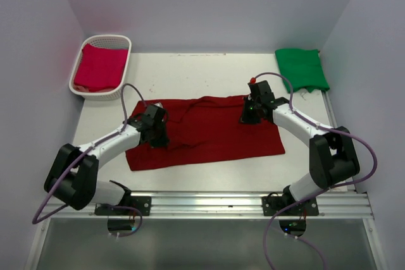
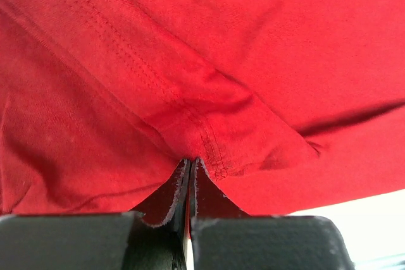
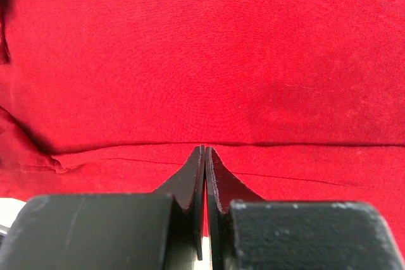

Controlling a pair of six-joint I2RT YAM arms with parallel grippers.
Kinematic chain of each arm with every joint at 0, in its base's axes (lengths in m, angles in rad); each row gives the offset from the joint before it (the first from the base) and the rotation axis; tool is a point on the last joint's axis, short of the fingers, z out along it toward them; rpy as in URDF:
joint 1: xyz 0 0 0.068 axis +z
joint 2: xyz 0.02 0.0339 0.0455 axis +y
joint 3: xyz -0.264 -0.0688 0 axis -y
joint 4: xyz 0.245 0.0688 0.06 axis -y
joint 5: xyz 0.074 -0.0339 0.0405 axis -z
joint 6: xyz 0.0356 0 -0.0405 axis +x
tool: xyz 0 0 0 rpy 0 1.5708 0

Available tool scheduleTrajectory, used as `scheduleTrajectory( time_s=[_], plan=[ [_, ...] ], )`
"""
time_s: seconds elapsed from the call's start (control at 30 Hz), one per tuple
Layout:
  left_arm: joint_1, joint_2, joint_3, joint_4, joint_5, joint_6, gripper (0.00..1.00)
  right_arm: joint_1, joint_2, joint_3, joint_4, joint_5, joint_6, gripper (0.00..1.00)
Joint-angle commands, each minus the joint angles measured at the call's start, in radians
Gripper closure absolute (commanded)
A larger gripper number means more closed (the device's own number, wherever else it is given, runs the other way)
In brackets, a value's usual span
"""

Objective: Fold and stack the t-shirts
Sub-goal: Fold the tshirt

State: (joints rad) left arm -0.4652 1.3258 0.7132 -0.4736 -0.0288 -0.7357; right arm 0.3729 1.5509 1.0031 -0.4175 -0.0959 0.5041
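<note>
The dark maroon t-shirt (image 1: 209, 134) lies spread across the middle of the table, its far edge partly folded over. My left gripper (image 1: 158, 132) is shut on a stitched fold near the shirt's left end; in the left wrist view the gripper (image 2: 191, 160) pinches the maroon t-shirt (image 2: 209, 80) at a seam. My right gripper (image 1: 249, 114) is shut and empty above the shirt's right part; in the right wrist view the gripper (image 3: 205, 148) hovers over the maroon t-shirt (image 3: 209, 61). The green t-shirt (image 1: 302, 67) lies folded at the far right. The crimson t-shirt (image 1: 100, 67) lies in the basket.
The white lattice basket (image 1: 124, 42) stands at the far left corner. Grey walls close the table on three sides. A metal rail (image 1: 209, 203) with the arm bases runs along the near edge. Bare table shows behind and in front of the maroon shirt.
</note>
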Motion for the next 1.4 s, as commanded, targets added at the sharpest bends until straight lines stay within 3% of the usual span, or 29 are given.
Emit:
scheduleTrajectory(
  time_s=[0.0, 0.27, 0.73, 1.37],
  plan=[
    [-0.003, 0.079, 0.072, 0.058, -0.022, 0.048, 1.0, 0.003, -0.029, 0.009, 0.014, 0.013, -0.01, 1.0],
    [-0.003, 0.191, 0.215, 0.067, -0.026, 0.11, 1.0, 0.003, -0.031, 0.011, 0.005, 0.021, -0.021, 1.0],
    [-0.003, 0.4, 0.33, 0.107, 0.004, 0.176, 1.0, 0.001, -0.002, 0.009, 0.014, 0.015, -0.026, 1.0],
    [-0.003, 0.452, 0.437, 0.119, 0.087, 0.202, 1.0, 0.001, 0.038, 0.011, 0.034, 0.009, -0.027, 1.0]
  ],
)
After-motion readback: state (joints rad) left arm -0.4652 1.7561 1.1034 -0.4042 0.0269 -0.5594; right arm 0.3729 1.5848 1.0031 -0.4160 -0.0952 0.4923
